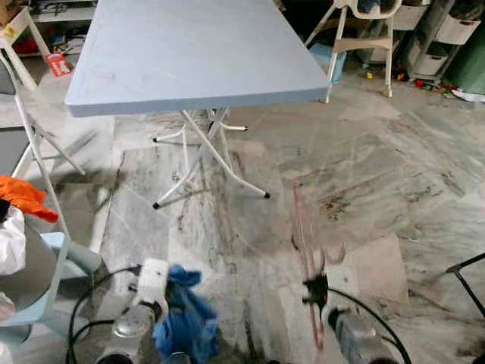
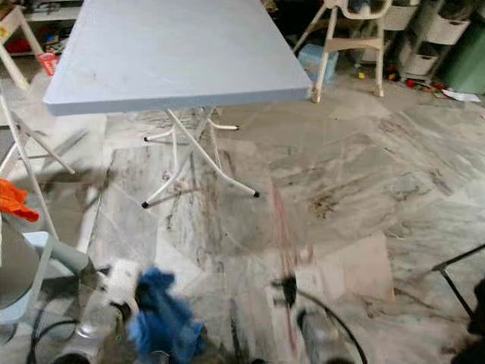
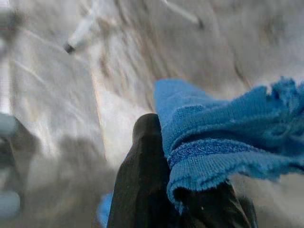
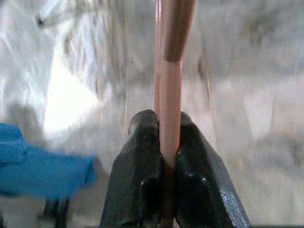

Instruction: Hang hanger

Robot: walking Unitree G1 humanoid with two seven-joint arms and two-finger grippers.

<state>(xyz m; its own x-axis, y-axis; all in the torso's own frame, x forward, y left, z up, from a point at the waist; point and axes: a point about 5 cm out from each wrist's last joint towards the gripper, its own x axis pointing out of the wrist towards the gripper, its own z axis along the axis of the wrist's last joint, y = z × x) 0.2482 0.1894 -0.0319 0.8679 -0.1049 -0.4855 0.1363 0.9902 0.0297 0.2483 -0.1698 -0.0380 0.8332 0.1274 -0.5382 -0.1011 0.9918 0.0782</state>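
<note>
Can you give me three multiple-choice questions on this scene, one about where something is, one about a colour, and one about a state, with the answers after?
1. Where does the folding table stand?
A. ahead of the robot, on the marble floor
B. behind a closed door
C. on top of a bed

2. What colour is the cloth at the left claw?
A. yellow
B. blue
C. black

3. What is the right claw doing?
A. hanging open over the table
B. shut on the cloth
C. shut on the pink hanger

Answers:
1. A, the eye views show its white legs on the marble floor ahead.
2. B, the left wrist view shows blue fabric draped over a black finger.
3. C, the right wrist view shows both fingers pressed on the pink bar.
</note>
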